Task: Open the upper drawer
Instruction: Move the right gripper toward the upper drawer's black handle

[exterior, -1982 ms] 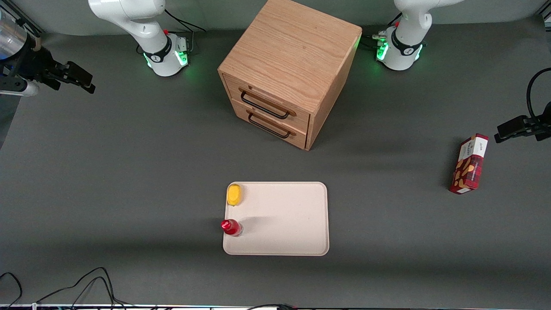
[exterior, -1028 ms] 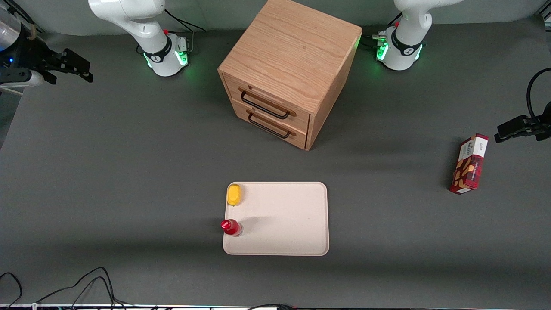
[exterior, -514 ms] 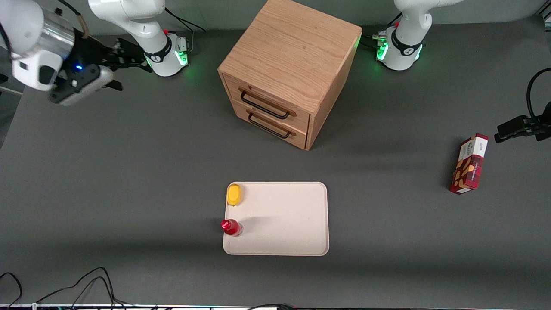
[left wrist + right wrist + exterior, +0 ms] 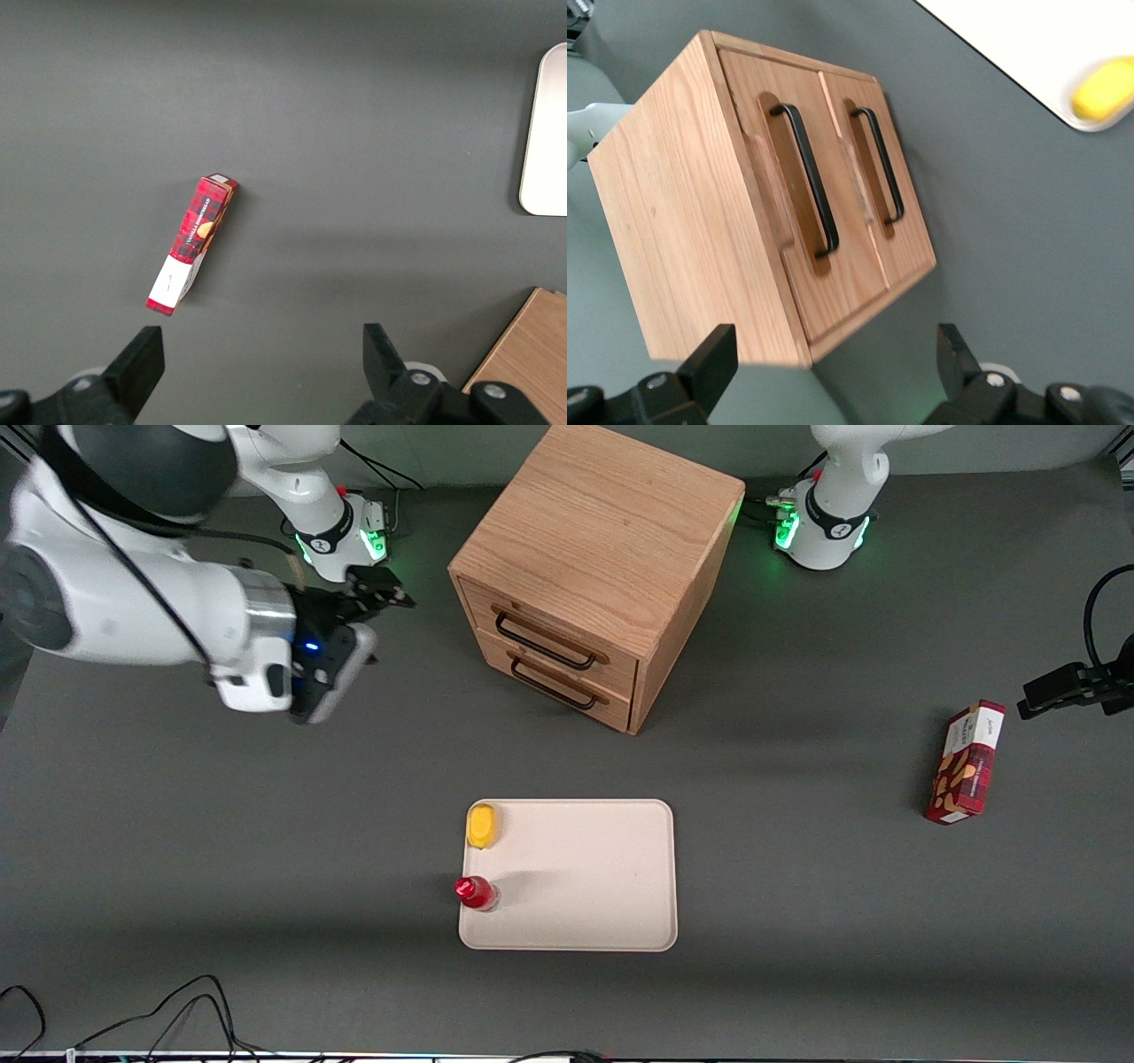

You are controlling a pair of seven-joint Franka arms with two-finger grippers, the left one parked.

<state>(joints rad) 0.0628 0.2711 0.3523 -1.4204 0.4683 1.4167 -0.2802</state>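
Observation:
The wooden cabinet [image 4: 602, 540] stands at the table's middle, far from the front camera. Its upper drawer [image 4: 567, 631] is shut, with a thin black handle [image 4: 542, 642]; the lower drawer [image 4: 576, 682] under it is shut too. My right gripper [image 4: 390, 592] hovers beside the cabinet, toward the working arm's end, high up and some way off from the drawer fronts. In the right wrist view the gripper [image 4: 833, 363] is open and empty, and it faces the upper drawer [image 4: 757, 102], its handle [image 4: 811, 190] and the lower drawer's handle [image 4: 881, 164].
A pale tray [image 4: 620, 868] lies nearer the front camera than the cabinet, with a yellow object [image 4: 482, 825] and a red bottle [image 4: 476, 892] at its edge. A red box [image 4: 966, 762] lies toward the parked arm's end and also shows in the left wrist view [image 4: 192, 243].
My right arm has swung in from the working arm's end of the table toward the cabinet, and the gripper is still moving, high up and well short of the drawer fronts. The drawers have not moved.

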